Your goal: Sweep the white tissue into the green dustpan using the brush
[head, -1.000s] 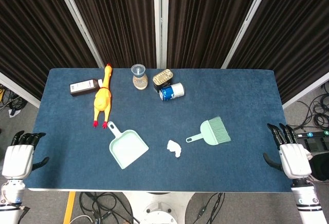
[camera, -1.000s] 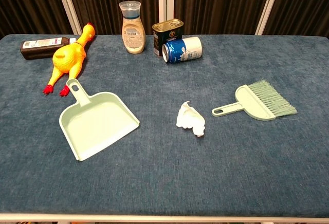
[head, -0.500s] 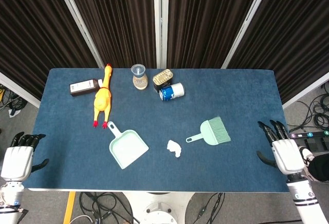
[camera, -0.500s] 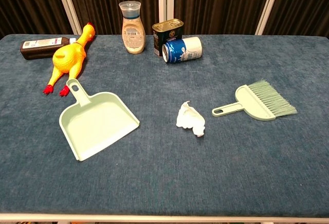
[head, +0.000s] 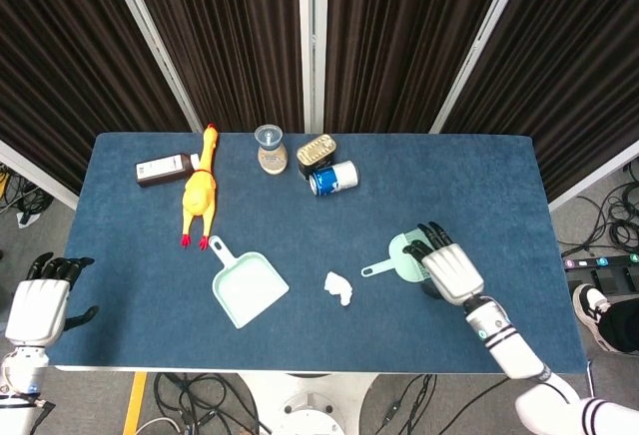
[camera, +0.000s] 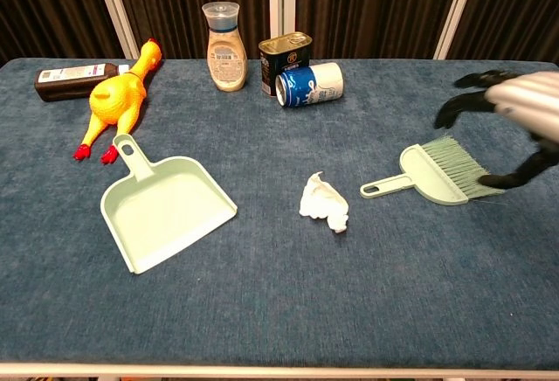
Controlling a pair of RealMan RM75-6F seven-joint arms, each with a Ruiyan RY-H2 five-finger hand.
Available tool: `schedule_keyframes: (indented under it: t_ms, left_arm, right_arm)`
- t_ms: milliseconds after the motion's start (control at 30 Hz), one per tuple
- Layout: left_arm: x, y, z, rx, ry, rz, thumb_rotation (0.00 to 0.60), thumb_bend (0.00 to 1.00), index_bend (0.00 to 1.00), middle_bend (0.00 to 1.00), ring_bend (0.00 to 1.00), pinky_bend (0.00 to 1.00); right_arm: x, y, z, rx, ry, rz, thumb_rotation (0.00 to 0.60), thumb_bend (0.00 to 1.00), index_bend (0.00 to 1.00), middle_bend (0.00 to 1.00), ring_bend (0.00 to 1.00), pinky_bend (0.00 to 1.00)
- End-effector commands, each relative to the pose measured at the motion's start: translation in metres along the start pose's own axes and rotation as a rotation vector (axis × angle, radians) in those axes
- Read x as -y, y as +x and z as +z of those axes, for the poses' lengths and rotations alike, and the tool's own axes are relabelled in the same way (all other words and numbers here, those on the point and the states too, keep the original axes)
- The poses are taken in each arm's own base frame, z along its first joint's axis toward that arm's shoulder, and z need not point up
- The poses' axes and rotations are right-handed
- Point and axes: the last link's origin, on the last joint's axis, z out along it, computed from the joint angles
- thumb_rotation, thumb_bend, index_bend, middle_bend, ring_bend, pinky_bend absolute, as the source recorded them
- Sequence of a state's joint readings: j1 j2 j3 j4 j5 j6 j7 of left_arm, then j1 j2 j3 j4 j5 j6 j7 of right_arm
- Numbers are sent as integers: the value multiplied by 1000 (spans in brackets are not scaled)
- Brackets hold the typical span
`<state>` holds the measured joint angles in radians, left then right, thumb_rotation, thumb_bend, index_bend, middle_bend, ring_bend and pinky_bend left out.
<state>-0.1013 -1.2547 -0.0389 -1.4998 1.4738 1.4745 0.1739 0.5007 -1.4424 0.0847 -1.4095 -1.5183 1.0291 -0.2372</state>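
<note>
A crumpled white tissue (head: 338, 287) (camera: 324, 204) lies on the blue table near its middle. The green dustpan (head: 246, 283) (camera: 162, 207) rests to the left of it, handle pointing up-left. The green brush (head: 397, 258) (camera: 438, 174) lies to the right of the tissue, handle toward it. My right hand (head: 447, 269) (camera: 514, 113) hovers over the bristle end of the brush, fingers spread, holding nothing. My left hand (head: 40, 305) hangs off the table's left front corner, empty; the chest view does not show it.
Along the back edge stand a yellow rubber chicken (head: 199, 191) (camera: 120, 94), a dark bottle (head: 163, 168) lying flat, a clear-capped jar (head: 269, 149) (camera: 224, 46), a gold tin (head: 315, 150) and a blue can (head: 333, 178) (camera: 309, 82) on its side.
My right hand has swung in from beyond the table's right edge to above the brush head. The left hand, tissue, dustpan and brush stay where they were.
</note>
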Motion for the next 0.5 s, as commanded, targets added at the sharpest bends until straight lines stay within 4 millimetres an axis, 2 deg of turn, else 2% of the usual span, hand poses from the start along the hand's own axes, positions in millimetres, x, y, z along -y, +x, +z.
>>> schedule_keyframes:
  t_ms: [33, 300, 500]
  left_arm:
    - [0, 0, 1, 2, -3, 3, 600, 110, 271, 312, 254, 160]
    - [1, -2, 1, 9, 2, -9, 600, 109, 271, 313, 254, 160]
    - [4, -4, 1, 10, 4, -18, 600, 109, 271, 313, 254, 160]
  right_arm:
    - [19, -15, 28, 28, 22, -52, 600, 109, 323, 284, 0, 0]
    - [45, -38, 52, 46, 41, -133, 600, 112, 377, 306, 20, 0]
    - [55, -44, 64, 45, 47, -162, 600, 150, 391, 337, 42, 0]
